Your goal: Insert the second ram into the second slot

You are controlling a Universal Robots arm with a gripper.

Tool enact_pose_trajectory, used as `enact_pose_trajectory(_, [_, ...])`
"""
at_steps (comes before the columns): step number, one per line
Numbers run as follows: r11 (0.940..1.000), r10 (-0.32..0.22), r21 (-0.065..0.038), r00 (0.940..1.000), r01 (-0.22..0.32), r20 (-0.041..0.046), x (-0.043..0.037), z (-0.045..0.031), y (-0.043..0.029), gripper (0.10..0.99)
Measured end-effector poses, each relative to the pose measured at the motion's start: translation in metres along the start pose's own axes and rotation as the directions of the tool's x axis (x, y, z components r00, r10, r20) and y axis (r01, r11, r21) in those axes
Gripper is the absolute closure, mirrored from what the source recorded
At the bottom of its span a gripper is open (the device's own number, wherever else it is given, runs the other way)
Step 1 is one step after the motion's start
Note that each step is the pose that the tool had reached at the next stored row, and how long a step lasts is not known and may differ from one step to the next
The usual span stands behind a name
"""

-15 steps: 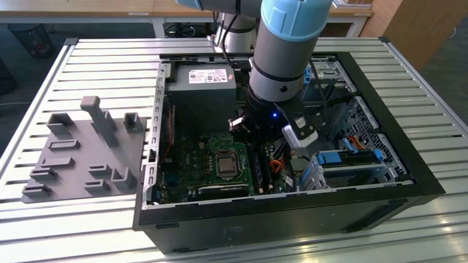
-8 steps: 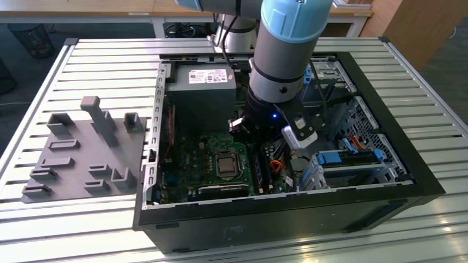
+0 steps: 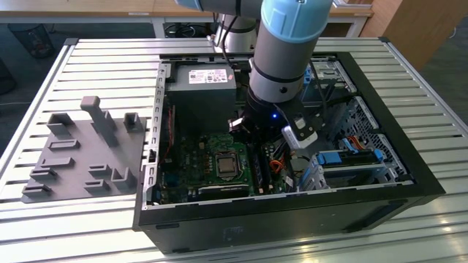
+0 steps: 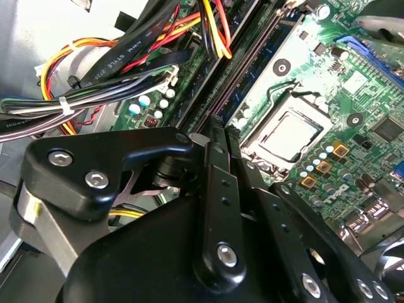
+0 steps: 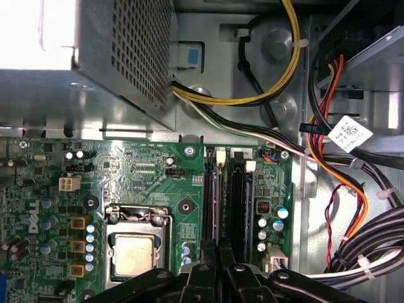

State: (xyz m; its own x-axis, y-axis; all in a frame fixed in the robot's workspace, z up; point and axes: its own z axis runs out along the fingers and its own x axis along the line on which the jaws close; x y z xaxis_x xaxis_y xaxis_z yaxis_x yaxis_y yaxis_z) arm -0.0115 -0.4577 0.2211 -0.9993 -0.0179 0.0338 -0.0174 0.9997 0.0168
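Note:
My gripper [image 5: 218, 251] is shut, its black fingers [image 4: 218, 136] pressed together low inside the open computer case [image 3: 409, 181]. Its tips sit at the near end of the memory slots [image 4: 247, 62] on the green motherboard [image 5: 145, 170], beside the processor socket [image 5: 134, 252]. In line with the tips a thin blue-edged stick, the second ram [image 5: 214, 196], stands edge-on in a slot. A second dark slot with a blue edge [image 5: 247, 202] runs parallel, further from the socket. I cannot tell whether the tips touch the ram. In the exterior view the gripper [image 3: 255, 143] hangs over the slots [image 3: 262, 172].
Bundled black, yellow, red and orange cables [image 5: 353, 246] crowd the slots' outer side. The grey power supply box [image 3: 201, 87] fills the case's far end and blue-handled drive bays [image 3: 351, 159] stand at the exterior view's right. A grey fixture tray [image 3: 80, 153] lies on the slatted table.

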Motion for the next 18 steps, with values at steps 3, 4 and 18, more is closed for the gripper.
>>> enact_pose_trajectory(3, [1.0000, 0.000, 0.000, 1.0000, 0.000, 0.0000, 0.0001, -0.0022, 0.0000, 0.949])
enact_pose_trajectory(4, [1.0000, 0.000, 0.000, 1.0000, 0.000, 0.0000, 0.0001, -0.0031, 0.0000, 0.949])
enact_pose_trajectory(18, [1.0000, 0.000, 0.000, 1.0000, 0.000, -0.0008, -0.0010, -0.0034, -0.0004, 0.949])
